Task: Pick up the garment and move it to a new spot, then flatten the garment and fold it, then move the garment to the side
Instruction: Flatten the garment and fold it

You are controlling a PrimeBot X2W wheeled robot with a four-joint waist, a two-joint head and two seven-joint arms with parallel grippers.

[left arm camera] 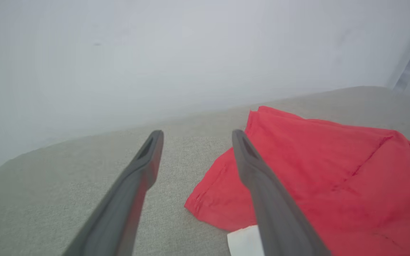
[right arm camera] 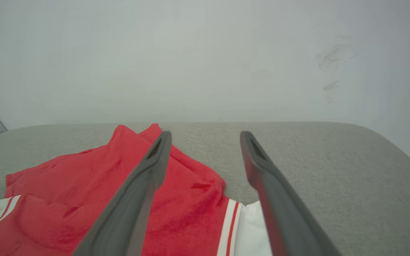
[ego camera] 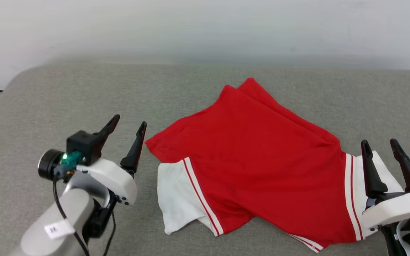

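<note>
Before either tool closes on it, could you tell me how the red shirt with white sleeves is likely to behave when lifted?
The red jersey-style shirt with white striped sleeves lies creased and partly doubled over, so it will probably hang limp and unfold. It looks thin, so likely light. On the grey fabric surface, pushing it would probably bunch it rather than slide it.

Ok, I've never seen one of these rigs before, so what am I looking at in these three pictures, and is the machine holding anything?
This is a two-armed robot facing a grey padded surface against a pale wall. The wide picture comes from a camera on its head, looking down. The other two come from cameras on its wrists, each looking along that arm's own two dark fingers. The left claw sits at the lower left of the head picture, the right claw at the lower right. Between them lies the garment, a red T-shirt with white sleeves and striped trim, plain side up and roughly folded. Both claws are open and hold nothing. The right claw is over the shirt's white sleeve; it does not touch the cloth.
</note>
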